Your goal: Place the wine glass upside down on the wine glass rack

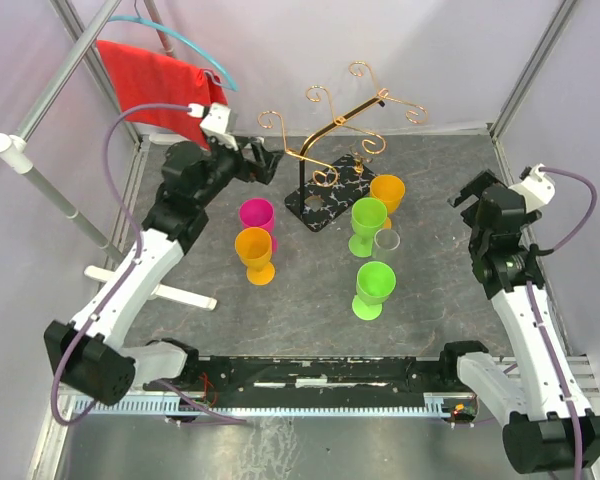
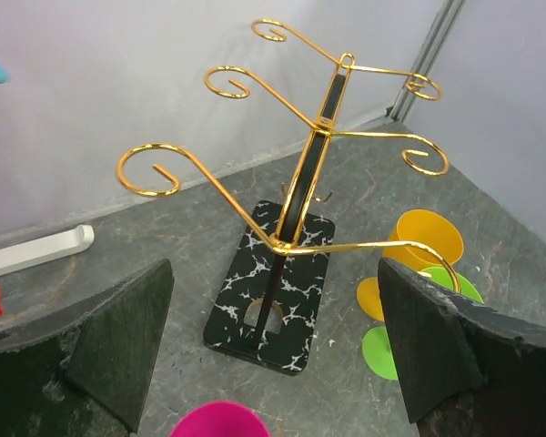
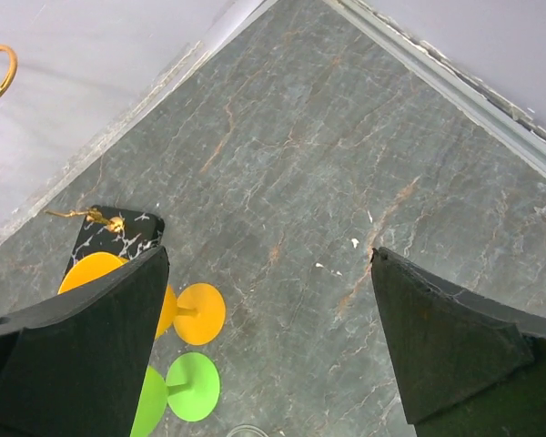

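Looking from above, the wine glass rack [image 1: 328, 192] stands near the far edge of the table [image 1: 440, 290], coloured wine glasses [image 1: 254, 253] upright just before it, with the left gripper [image 1: 263, 163] and right gripper [image 1: 470, 195] both gaping empty. Through the left wrist, a magenta glass [image 2: 220, 419] shows below the rack between that gripper's parted jaws; clamping its stem just under the bowl would likely leave the foot free for hooking. Through the right wrist, an orange glass [image 3: 198, 314] and a green glass [image 3: 193, 387] stand lower left, jaws apart.
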Controlling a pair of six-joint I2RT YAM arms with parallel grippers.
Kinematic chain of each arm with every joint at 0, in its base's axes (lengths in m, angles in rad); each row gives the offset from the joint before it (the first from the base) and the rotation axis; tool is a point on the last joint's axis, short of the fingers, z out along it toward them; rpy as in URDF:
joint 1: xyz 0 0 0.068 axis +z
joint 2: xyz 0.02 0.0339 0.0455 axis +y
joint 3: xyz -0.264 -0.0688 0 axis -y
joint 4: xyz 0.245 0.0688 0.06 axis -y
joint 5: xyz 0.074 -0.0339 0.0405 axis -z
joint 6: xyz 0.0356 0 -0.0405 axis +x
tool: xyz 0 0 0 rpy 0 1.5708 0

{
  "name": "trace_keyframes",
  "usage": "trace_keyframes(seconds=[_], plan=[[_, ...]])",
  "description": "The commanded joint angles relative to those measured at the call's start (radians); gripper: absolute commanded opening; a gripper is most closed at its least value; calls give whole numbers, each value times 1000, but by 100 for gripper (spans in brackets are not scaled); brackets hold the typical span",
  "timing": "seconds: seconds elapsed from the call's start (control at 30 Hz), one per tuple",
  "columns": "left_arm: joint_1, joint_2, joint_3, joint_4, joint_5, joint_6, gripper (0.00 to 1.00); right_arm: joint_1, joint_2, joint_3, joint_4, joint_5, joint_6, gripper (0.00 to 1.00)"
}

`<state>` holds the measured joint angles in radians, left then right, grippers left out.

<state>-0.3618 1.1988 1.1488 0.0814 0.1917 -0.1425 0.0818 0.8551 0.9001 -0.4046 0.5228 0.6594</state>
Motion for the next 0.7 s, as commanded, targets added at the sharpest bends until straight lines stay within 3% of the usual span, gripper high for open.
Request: trace_keyframes(seconds=[0.0, 0.17, 0.3, 0.47, 0.67], plan=[[-48, 82, 127, -48, -84, 64, 99, 6, 34, 46, 126, -85, -188, 100], [-49, 151, 251, -117, -119, 33, 99, 6, 74, 67, 230, -389, -458, 100], [-50, 160, 302, -131, -147, 52, 99, 13, 170, 207, 157, -592, -455, 100], [-49, 149, 341, -182, -217, 119, 99, 112, 342, 453, -10, -588, -472, 100], [-50, 144, 340, -227, -273, 148, 99, 236, 474, 620, 24, -593, -409, 100]])
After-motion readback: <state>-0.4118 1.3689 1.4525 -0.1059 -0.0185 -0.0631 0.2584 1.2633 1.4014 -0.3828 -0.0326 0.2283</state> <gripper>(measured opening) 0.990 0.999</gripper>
